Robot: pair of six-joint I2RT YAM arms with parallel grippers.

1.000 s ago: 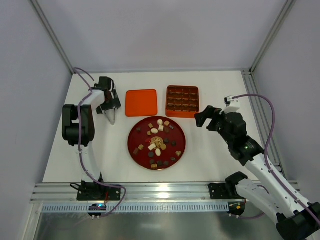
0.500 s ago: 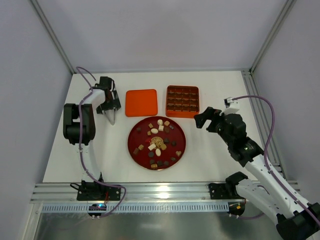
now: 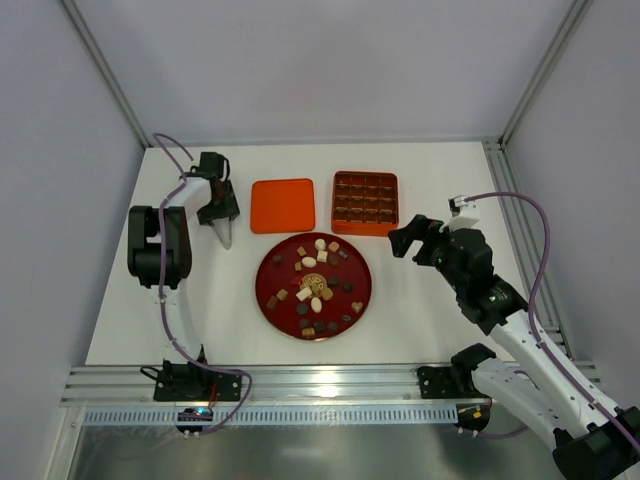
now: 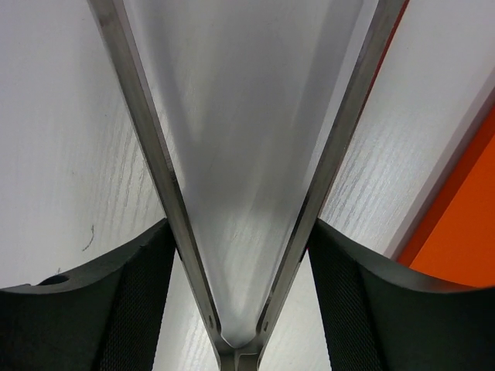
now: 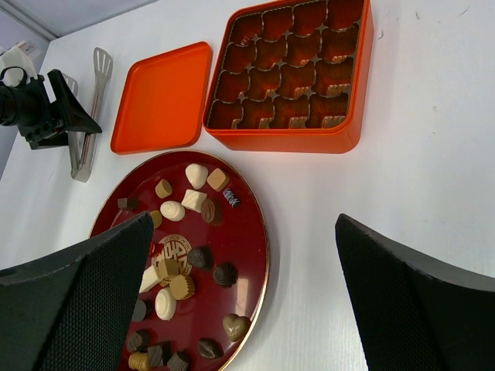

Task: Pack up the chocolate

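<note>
The chocolate (image 3: 315, 285) is several tiny dark brown, tan and cream sweets lying loose on a round dark-red plate (image 3: 352, 262) at mid-table; it also shows in the right wrist view (image 5: 186, 232). The square orange box (image 3: 365, 200) with its brown grid insert stands behind the plate, its cells bare (image 5: 290, 73). My left gripper (image 3: 218, 208) is at the back left, and its fingers (image 4: 139, 286) press both arms of metal tongs (image 4: 147, 131). My right gripper (image 3: 405, 238) is open and empty, hanging right of the plate (image 5: 244, 220).
The flat orange lid (image 3: 283, 205) lies left of the box, between it and the tongs (image 3: 225, 235). In the right wrist view the lid (image 5: 162, 97) and tongs (image 5: 97, 85) lie side by side. The cell's walls and frame posts bound the white table.
The left gripper has shifted slightly with the tongs. The right gripper has stayed about where it was. The sweets, box and lid have not moved.
</note>
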